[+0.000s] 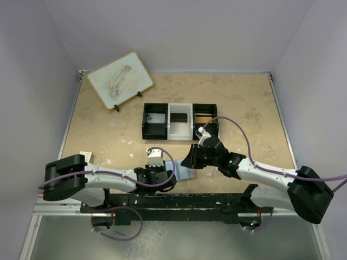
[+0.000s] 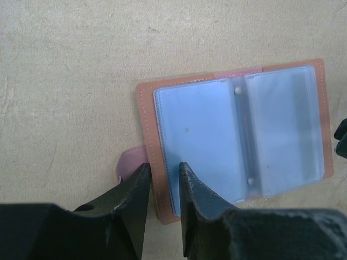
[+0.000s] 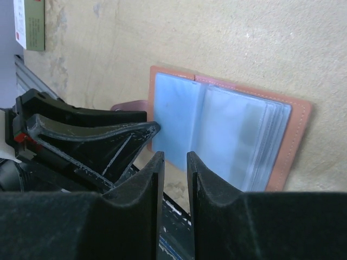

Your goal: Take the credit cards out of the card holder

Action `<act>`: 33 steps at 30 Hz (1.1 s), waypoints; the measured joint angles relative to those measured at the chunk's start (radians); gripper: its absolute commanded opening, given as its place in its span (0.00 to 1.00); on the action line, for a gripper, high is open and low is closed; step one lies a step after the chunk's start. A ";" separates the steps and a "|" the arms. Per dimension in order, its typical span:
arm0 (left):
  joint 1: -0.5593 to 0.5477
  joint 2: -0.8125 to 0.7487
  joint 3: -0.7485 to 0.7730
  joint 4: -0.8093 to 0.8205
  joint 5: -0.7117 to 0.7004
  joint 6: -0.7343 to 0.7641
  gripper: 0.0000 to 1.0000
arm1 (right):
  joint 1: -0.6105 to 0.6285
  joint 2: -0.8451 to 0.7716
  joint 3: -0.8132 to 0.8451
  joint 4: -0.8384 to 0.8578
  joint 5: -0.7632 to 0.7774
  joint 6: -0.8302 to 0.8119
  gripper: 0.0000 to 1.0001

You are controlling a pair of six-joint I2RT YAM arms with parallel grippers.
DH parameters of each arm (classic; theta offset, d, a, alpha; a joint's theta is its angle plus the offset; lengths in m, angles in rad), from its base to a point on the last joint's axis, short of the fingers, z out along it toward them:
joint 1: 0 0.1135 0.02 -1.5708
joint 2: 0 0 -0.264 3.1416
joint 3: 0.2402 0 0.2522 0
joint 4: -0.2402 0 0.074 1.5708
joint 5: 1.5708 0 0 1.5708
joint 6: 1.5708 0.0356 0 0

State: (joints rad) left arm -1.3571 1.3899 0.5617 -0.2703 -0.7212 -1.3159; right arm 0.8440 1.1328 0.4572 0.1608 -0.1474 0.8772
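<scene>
The card holder (image 1: pixel 181 171) lies open and flat on the table, reddish-brown outside with pale grey-blue plastic sleeves inside; it also shows in the left wrist view (image 2: pixel 233 135) and the right wrist view (image 3: pixel 217 135). I cannot tell whether the sleeves hold credit cards. My left gripper (image 2: pixel 162 168) is narrowly open, its tips straddling the holder's left edge from above, by the pink tab (image 2: pixel 127 165). My right gripper (image 3: pixel 174 157) is narrowly open and empty, raised above the holder, to the right of the left fingers (image 3: pixel 135 132). A dark flat card (image 1: pixel 178 116) lies in the tray's white middle compartment.
The black-white-black tray (image 1: pixel 154 122) stands behind the holder. A white-and-tan board (image 1: pixel 120 79) leans on a stand at the back left. A small white and green box (image 1: pixel 85 156) lies at the left. A metal rail (image 1: pixel 65 206) runs along the near edge.
</scene>
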 measured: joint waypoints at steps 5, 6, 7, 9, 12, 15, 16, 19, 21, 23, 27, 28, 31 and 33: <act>0.000 0.003 0.003 0.001 0.000 0.000 0.24 | 0.000 0.041 0.000 0.047 -0.058 -0.002 0.27; 0.000 0.003 0.003 0.001 0.000 0.000 0.24 | 0.000 0.049 0.000 0.062 -0.068 -0.002 0.28; 0.000 0.002 0.003 0.001 0.001 0.000 0.24 | 0.000 0.058 0.000 0.076 -0.077 -0.002 0.31; 0.000 0.002 0.003 0.001 0.000 0.000 0.24 | 0.000 0.072 0.008 0.066 -0.071 -0.002 0.41; 0.000 0.002 0.003 0.000 0.000 0.000 0.24 | 0.002 0.077 0.029 -0.008 -0.010 0.000 0.48; 0.000 0.002 0.003 0.000 0.000 -0.001 0.24 | 0.002 0.069 0.035 -0.075 0.047 0.005 0.49; 0.000 0.002 0.003 0.000 0.000 -0.001 0.24 | 0.002 0.064 0.034 -0.096 0.060 0.006 0.49; 0.000 0.002 0.003 0.000 0.000 0.000 0.24 | 0.002 0.050 0.029 -0.126 0.079 0.008 0.48; 0.000 0.002 0.003 0.000 0.000 0.000 0.23 | 0.002 0.050 0.022 -0.127 0.086 0.009 0.46; 0.000 0.002 0.003 0.000 0.000 0.000 0.23 | 0.002 0.053 0.011 -0.119 0.085 0.010 0.43; 0.000 0.002 0.003 0.000 0.000 0.000 0.23 | 0.002 0.065 -0.018 -0.078 0.070 0.014 0.41; 0.000 0.002 0.003 0.000 0.000 0.000 0.23 | 0.002 0.067 -0.024 -0.068 0.067 0.018 0.42; 0.000 0.002 0.003 0.000 0.000 0.000 0.23 | 0.002 0.069 -0.026 -0.053 0.066 0.021 0.45; 0.000 0.002 0.003 0.000 0.000 0.000 0.23 | 0.002 0.073 -0.026 -0.051 0.067 0.023 0.46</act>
State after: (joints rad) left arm -1.3567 1.3918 0.5644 -0.2703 -0.7208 -1.3163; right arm 0.8459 1.2060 0.4313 0.1093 -0.0803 0.9005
